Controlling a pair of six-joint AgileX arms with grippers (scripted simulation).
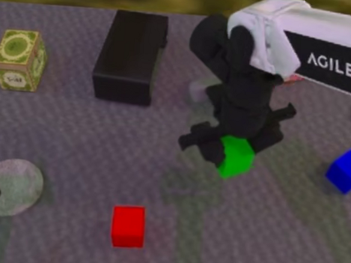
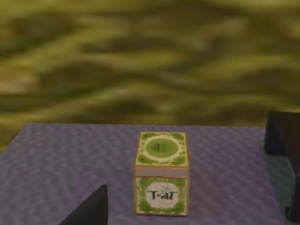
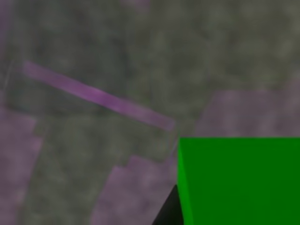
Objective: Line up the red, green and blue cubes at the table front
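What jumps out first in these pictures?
The big white and black right arm, reaching in from the table's right, with its claw on a bright green cube near the middle. A red cube sits at the front, a blue cube by the right edge.

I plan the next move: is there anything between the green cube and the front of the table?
Nothing visible. The green cube sits at the right gripper; the table ahead of it is bare. The red cube lies off to the left.
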